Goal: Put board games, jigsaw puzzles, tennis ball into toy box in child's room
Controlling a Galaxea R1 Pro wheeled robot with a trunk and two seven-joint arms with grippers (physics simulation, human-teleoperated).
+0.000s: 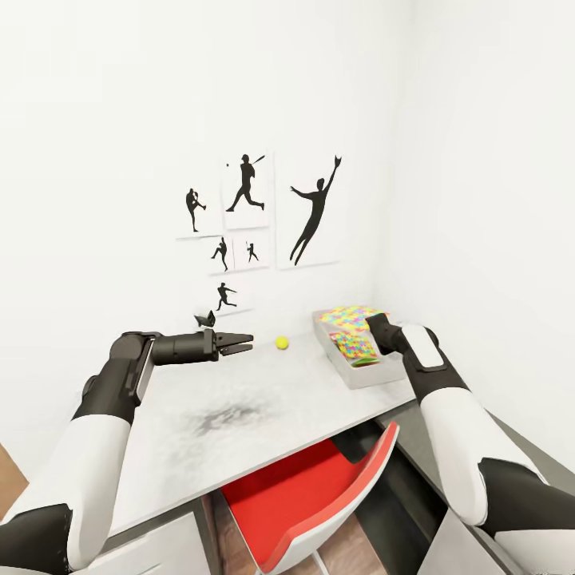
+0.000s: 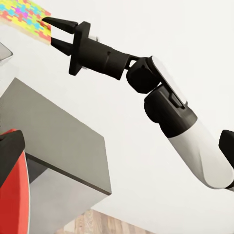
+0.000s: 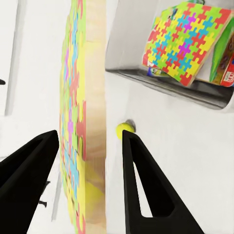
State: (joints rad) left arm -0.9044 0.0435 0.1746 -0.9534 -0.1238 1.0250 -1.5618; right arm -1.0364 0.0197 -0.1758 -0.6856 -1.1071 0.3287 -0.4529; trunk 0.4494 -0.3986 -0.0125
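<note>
right, right gripper [image 3: 87, 161] has its fingers partly open, w/ a jigsaw puzzle [image 3: 80, 112] held on edge between the pads, and the tennis ball [image 3: 125, 128] just past it on the table. in the head view that gripper is hidden behind its own wrist, hanging over the near end of the toy box [image 1: 363, 374]. the toy box is at the table's [image 1: 239, 415] far right corner, against the wall; inside it lies a second jigsaw puzzle [image 1: 354, 346], tilted, w/ another boxed toy [image 3: 223, 58] beside it, prob. a board game but too small to tell. the on-edge puzzle [image 1: 351, 316] is held by the right gripper above the box. tennis ball [image 1: 281, 343] rests on the table left of the toy box, apart from it. left gripper [image 1: 243, 343] hovers above the table further left of the ball, pointing toward it, fingers spread wide and holding nothing. red chair [image 1: 311, 495] is tucked under the table's near edge, below the box. baseball silhouettes [image 1: 263, 216] on the wall behind.
</note>
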